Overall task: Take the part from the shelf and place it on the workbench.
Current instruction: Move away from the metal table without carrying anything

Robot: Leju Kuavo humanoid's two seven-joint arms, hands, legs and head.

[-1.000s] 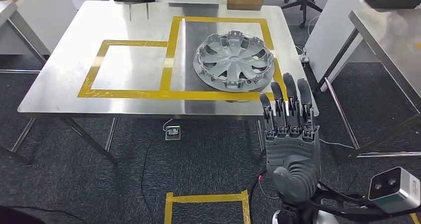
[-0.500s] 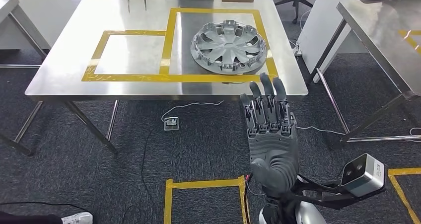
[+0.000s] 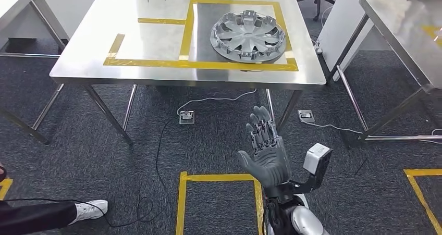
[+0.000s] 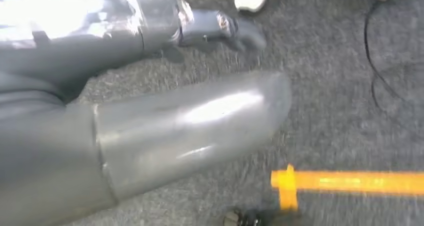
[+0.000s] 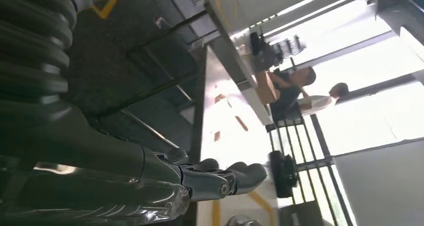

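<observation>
Head view: your wheel cover lies flat on the steel desk, inside the right-hand yellow tape outline, so placement reads as done. Your right hand holds nothing, fingers spread wide, palm up, low over the carpet and well short of the desk edge; this suits a withdrawal. Your left hand hangs over the floor, blurred; I cannot tell its fingers' state. Against the earlier frames, the camera has pulled back from the desk and the right hand has dropped lower and its thumb has swung out.
</observation>
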